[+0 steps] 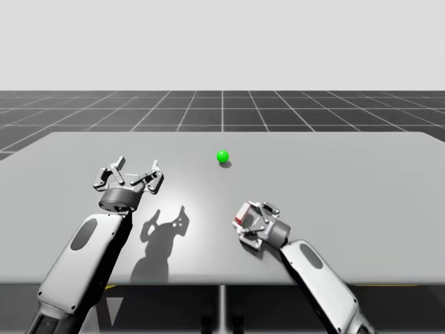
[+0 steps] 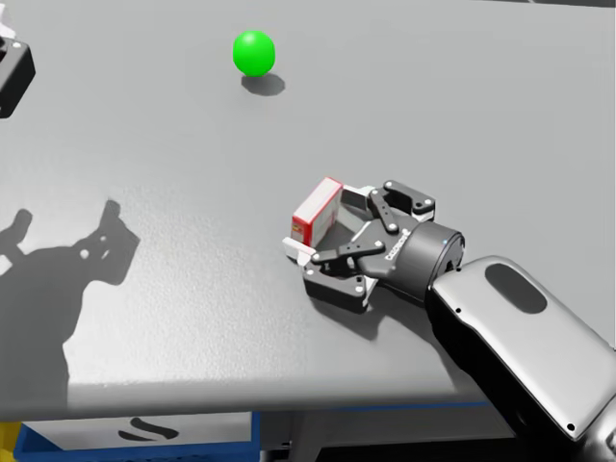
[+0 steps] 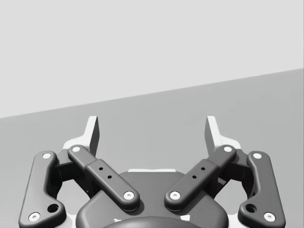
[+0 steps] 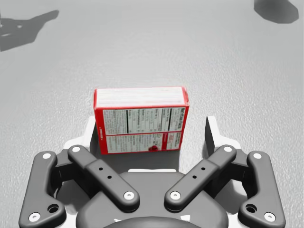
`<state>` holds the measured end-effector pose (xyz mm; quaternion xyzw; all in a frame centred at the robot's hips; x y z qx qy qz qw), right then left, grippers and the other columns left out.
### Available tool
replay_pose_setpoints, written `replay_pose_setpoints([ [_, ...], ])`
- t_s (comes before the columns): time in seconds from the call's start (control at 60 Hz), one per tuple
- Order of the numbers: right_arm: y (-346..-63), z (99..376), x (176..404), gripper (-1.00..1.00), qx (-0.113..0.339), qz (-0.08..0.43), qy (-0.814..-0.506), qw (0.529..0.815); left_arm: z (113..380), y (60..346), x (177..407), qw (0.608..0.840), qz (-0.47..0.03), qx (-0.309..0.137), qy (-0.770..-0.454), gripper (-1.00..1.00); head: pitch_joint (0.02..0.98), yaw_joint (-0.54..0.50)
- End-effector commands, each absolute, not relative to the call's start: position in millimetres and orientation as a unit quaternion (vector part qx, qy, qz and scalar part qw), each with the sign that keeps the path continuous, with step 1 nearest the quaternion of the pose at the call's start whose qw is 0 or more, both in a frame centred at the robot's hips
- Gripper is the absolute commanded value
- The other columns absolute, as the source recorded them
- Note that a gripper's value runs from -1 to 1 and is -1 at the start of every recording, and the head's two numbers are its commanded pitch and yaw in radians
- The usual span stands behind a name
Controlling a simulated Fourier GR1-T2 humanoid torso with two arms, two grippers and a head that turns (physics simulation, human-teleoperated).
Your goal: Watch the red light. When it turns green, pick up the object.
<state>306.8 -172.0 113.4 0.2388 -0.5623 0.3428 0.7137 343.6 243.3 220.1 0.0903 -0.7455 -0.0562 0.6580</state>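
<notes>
One green light (image 2: pixel 254 52) lies well beyond the red box (image 2: pixel 317 212).

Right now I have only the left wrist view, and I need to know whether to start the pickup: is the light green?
Observer: Yes, the light on the table is green.
Operator: Where is the object?
Observer: A red and white box sits on the table between the fingers of the right gripper.
Operator: Is it gripped?
Observer: Not yet. The right wrist view shows a gap between the box and one finger, so that gripper is open.
</notes>
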Motion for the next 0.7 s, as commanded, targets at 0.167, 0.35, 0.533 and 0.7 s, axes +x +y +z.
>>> replay_pose_setpoints([
  [0.167, -163, 108, 318, -1.0, 0.231, 0.347, -0.553, 0.721, 221, 241, 342, 0.657, -0.059, 0.089, -0.746, -1.0, 0.902, -0.11],
  [0.35, -158, 108, 316, -1.0, 0.229, 0.349, -0.551, 0.723, 221, 241, 341, 0.657, -0.061, 0.089, -0.746, -1.0, 0.898, -0.11],
  [0.533, -163, 103, 307, 1.0, 0.231, 0.334, -0.559, 0.723, 221, 240, 341, 0.657, -0.061, 0.089, -0.746, -1.0, 0.889, -0.11],
  [0.7, -166, 102, 305, 1.0, 0.24, 0.334, -0.551, 0.726, 220, 239, 341, 0.658, -0.062, 0.089, -0.745, -1.0, 0.806, -0.11],
])
